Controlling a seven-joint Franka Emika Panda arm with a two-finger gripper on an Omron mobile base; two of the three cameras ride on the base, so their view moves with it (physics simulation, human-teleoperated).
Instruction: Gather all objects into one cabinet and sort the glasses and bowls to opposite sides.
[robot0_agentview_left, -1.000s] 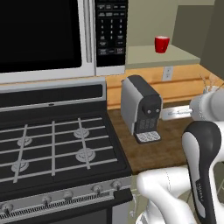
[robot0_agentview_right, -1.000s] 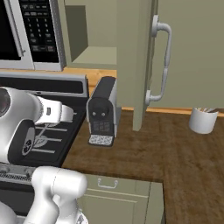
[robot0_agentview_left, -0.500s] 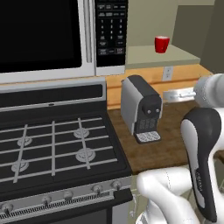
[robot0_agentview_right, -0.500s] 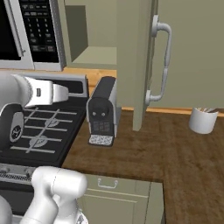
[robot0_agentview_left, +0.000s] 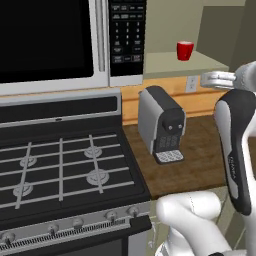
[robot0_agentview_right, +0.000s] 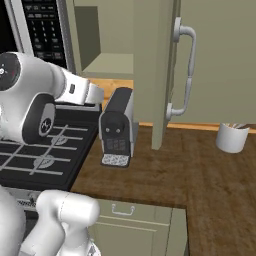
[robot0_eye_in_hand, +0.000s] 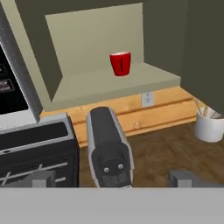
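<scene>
Small red cup (robot0_eye_in_hand: 120, 64) stands upright on open sage-green cabinet (robot0_eye_in_hand: 109, 85) shelf, 12 o'clock above grey coffee machine (robot0_eye_in_hand: 108, 148). End effector (robot0_eye_in_hand: 113, 179) fully open, empty. Advice: approach level, clear the machine, straddle cup mid-height.

Three cams: two behind the arm on the base, one on the hand.
Left base cam sat behind-left, looked fwd and down over the black gas stove (robot0_agentview_left: 65, 170) w/ the black-and-silver microwave (robot0_agentview_left: 70, 42) above, close in; grey-and-black coffee machine (robot0_agentview_left: 161, 125) mid-frame on the brown wood counter (robot0_agentview_left: 200, 150). Right base cam sat behind-right, looked fwd and down at the same coffee machine (robot0_agentview_right: 116, 127) and counter (robot0_agentview_right: 190, 170), plus the open sage-green cabinet door (robot0_agentview_right: 167, 65). Hand cam looked from nearer, across the coffee machine (robot0_eye_in_hand: 108, 151) into the open cabinet shelf (robot0_eye_in_hand: 109, 85). All three shared the coffee machine and counter.
</scene>
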